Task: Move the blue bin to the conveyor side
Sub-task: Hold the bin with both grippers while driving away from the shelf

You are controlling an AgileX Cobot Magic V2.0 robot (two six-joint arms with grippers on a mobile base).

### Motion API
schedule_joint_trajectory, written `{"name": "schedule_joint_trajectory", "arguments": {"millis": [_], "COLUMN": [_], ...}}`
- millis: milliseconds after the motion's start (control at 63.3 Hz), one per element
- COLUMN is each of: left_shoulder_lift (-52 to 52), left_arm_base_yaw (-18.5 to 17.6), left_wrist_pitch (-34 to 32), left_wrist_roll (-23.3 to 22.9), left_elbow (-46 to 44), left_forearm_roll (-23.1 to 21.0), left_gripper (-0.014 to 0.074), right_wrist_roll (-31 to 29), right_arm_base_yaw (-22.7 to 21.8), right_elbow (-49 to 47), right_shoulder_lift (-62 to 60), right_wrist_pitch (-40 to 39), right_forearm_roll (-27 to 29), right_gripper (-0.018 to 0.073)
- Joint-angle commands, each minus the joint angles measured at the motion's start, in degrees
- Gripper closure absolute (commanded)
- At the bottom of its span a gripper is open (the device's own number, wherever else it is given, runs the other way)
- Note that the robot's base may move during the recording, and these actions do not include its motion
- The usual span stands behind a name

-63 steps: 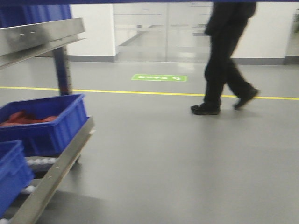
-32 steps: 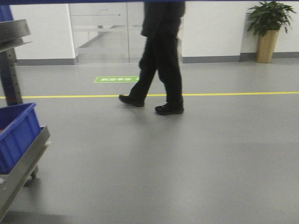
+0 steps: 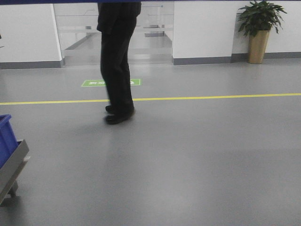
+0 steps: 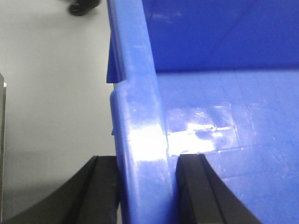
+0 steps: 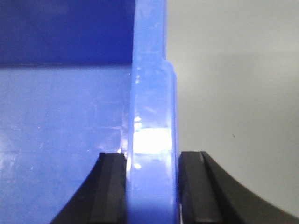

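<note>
— Grey glossy floor, yellow line, person standing right by it. Carrying the blue bin up front, apparently clear of the floor; no conveyor in sight. Clamped narrow on opposite rims with left fingers and right fingers.

— Slick shiny plastic, thick rounded rim, flat black fingers. Could slip out on a jolt, or clip that person if the base swings wide.

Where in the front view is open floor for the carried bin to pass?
Bare floor runs from the person rightward to the potted plant, both sides of the yellow line. The left is crowded: steel rack with another blue crate, the person beside. The left gripper and right gripper clamp the blue bin's rim.
</note>
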Motion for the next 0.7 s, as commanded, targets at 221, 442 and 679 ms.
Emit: {"name": "schedule_joint_trajectory", "arguments": {"millis": [221,442,679], "left_shoulder_lift": [-1.20,-1.20,-1.20], "left_arm_base_yaw": [0.06,0.06,0.06], "left_wrist_pitch": [-4.59,-4.59,-4.59], "left_wrist_roll": [1.45,1.45,1.45], "left_elbow": [-0.84,-0.84,-0.84], "left_forearm_roll": [0.80,0.80,0.80], "left_gripper": [0.0616,0.0616,0.0616], "right_wrist_roll": [-0.23,-0.23,-0.23], "right_arm_base_yaw": [-0.31,-0.31,-0.31], "right_elbow": [-0.82,-0.82,-0.82], "right_shoulder_lift": [-1.14,-1.14,-1.14], "right_wrist_pitch": [-5.22,-5.22,-5.22], "right_forearm_roll": [-3.77,-3.77,-3.77], "right_gripper": [0.0638,0.0638,0.0638]}}
